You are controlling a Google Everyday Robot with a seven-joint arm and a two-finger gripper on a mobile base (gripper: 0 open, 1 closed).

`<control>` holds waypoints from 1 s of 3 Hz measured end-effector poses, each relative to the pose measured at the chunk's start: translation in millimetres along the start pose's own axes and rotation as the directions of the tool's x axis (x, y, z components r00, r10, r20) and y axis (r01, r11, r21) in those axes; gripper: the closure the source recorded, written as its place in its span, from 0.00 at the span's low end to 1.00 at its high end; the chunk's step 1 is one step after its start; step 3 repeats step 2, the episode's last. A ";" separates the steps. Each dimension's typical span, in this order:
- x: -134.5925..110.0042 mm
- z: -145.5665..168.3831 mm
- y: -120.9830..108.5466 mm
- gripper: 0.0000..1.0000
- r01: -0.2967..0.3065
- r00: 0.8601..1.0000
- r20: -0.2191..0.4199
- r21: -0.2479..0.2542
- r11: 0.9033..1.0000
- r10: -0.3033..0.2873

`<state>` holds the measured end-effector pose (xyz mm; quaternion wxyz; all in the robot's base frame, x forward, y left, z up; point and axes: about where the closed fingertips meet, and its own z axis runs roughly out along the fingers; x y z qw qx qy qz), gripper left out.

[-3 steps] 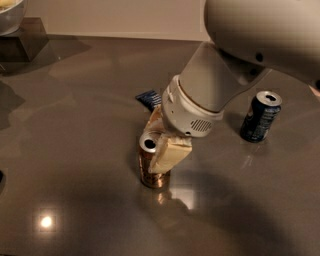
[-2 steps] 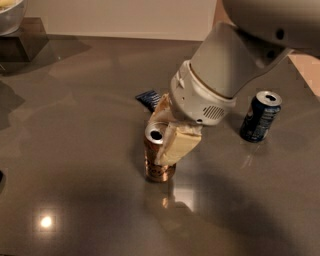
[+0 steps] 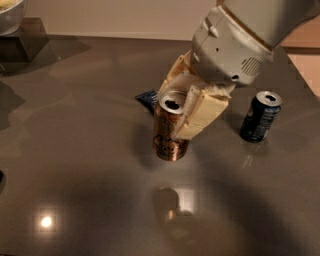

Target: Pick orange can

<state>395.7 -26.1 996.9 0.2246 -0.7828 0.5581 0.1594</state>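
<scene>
The orange can [image 3: 168,131] is copper-coloured with a silver top and a dark drinking hole, and is held above the middle of the dark table [image 3: 75,165]. My gripper [image 3: 176,116] comes down from the upper right and is shut on the can. One cream finger [image 3: 202,112] lies along the can's right side and the other is behind its upper left. The can leans slightly and looks raised a little off the table, with its reflection below it.
A dark blue can [image 3: 260,116] stands to the right. A small dark blue snack packet [image 3: 148,99] lies just behind the orange can. A pale bowl [image 3: 9,12] on a dark stand [image 3: 21,41] is at the far left corner. The table's edge runs along the right.
The gripper and the orange can in it have moved up and to the right together; the can's top now shows more clearly. The blue can has not moved.
</scene>
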 end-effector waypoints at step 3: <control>-29.7 -50.6 -15.2 1.00 0.088 0.993 0.076 0.068 0.994 -0.093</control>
